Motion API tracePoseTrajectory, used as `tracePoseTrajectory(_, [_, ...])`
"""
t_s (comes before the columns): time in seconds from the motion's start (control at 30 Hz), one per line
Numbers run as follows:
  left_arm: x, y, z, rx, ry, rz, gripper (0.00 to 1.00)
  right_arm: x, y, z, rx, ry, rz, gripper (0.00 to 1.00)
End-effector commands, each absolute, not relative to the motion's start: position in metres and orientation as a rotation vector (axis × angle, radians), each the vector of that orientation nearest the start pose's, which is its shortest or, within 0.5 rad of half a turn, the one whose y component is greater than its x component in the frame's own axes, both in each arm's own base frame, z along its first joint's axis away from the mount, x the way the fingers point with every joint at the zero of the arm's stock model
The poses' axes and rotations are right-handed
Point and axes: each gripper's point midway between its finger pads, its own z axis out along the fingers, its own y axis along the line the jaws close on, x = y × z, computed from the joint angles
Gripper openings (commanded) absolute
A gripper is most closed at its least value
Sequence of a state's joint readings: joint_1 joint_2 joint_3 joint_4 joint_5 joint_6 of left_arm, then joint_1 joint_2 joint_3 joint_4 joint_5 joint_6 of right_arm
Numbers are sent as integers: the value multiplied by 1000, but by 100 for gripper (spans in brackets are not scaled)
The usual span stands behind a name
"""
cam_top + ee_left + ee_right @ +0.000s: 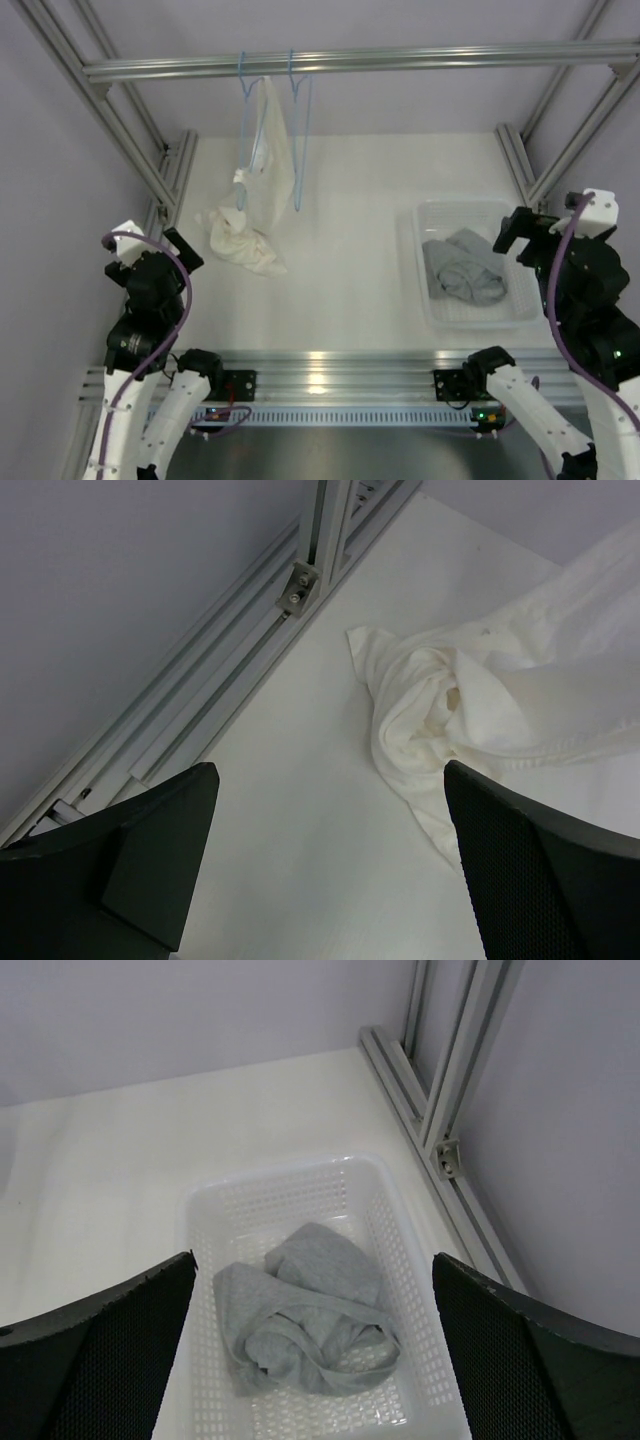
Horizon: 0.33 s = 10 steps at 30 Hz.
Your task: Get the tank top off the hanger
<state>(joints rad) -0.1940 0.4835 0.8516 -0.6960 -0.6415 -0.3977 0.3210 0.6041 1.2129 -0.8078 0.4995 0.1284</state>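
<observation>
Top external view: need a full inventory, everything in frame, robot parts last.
tank top: 1, grey, crumpled inside the basket
basket: 1, white perforated plastic, right side of the table
bare hanger: 1, light blue, hooked on the rail, nothing on it
second hanger: 1, light blue, on the rail left of the bare one, carrying the white garment
white garment: 1, white, hanging, lower end bunched on the table
rail: 1, silver, across the far side
table: 1, white
left end effector: 1, black, open, near the white garment
right end effector: 1, black, open, above the basket
</observation>
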Motion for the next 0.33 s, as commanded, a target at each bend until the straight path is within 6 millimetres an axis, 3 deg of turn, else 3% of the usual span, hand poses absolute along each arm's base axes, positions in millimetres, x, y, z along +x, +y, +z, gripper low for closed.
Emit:
tracePoseTrajectory(0.0, [205,48,285,-584,1702,137,99,179,-27,370,161,1721,-145,99])
tracePoseTrajectory(0.3, [209,38,284,-536,1715,89,99,183,-21,361,161,1738,-118,100])
